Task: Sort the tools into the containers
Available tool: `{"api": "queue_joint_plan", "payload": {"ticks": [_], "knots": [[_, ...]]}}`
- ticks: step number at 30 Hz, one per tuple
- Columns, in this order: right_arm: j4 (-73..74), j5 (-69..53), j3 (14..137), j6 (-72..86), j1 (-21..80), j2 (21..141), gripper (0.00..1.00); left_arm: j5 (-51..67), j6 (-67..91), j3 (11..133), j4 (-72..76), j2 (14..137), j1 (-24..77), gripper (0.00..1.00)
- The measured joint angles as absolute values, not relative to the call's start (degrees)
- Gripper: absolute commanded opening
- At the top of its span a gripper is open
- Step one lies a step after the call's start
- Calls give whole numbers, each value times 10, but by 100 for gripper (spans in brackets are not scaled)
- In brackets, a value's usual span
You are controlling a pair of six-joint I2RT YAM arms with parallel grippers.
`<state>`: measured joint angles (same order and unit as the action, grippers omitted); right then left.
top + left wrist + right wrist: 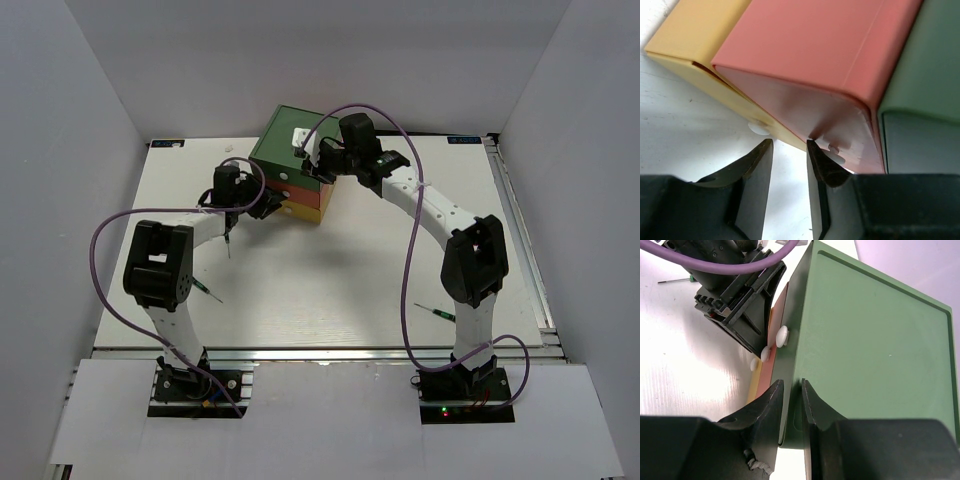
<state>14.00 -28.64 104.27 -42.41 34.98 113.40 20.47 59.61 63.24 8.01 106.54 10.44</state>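
Observation:
The chest (pixel 292 150) stands at the table's back middle, with its green (pixel 920 75), orange (pixel 815 55) and yellow (pixel 700 45) drawers all pushed in. My left gripper (pixel 790 142) is open and empty at the drawer fronts. Its right fingertip (pixel 815 150) touches the orange drawer's front beside the white knob (pixel 836 148). In the top view this gripper (pixel 263 205) is at the chest's near-left face. My right gripper (pixel 790 385) is closed astride the green top front edge (pixel 792 365), to the right of the green drawer's white knob (pixel 782 336). Thin green-handled screwdrivers lie on the table (pixel 208 292) (pixel 435 312) (pixel 228 241).
White walls close in the table on the left, back and right. The left gripper's black body (pixel 735 300) crowds the chest's front in the right wrist view. A thin screwdriver shaft (pixel 672 281) lies beyond it. A purple cable (pixel 380 125) arcs over the chest.

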Motion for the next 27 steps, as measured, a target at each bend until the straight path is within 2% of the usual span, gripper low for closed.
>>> {"api": "queue_joint_plan", "payload": {"ticks": [9, 12, 27], "knots": [[140, -288, 1043, -420, 349, 1134, 27, 209, 585, 562, 111, 1023, 94, 65], [140, -289, 1043, -419, 348, 1134, 27, 217, 571, 551, 119, 1020, 93, 68], [140, -294, 1043, -413, 345, 1134, 27, 302, 541, 542, 210, 1086, 91, 66]]}}
